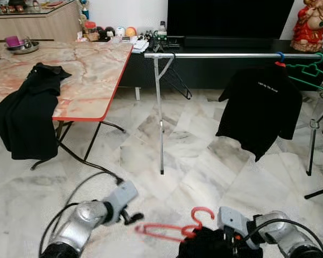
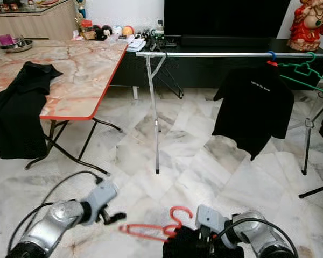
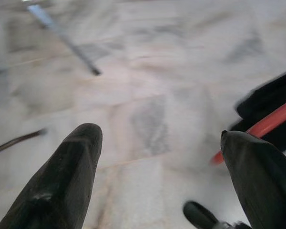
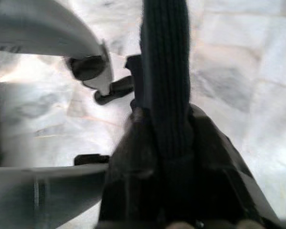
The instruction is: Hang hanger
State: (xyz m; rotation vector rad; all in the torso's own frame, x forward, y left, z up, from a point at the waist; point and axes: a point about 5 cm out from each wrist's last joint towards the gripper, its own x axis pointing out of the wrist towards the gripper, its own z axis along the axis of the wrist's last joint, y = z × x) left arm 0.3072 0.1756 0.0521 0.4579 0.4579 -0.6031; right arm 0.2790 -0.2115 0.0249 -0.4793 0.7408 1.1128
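Two grippers sit low over the marble floor (image 1: 204, 156): the right gripper (image 4: 167, 138) is clamped on a black shirt (image 1: 204, 244) with a red hanger (image 1: 169, 228) in it. The left gripper (image 3: 162, 157) is spread wide, just beside the hanger's end. The rail (image 1: 226, 55) is well ahead.
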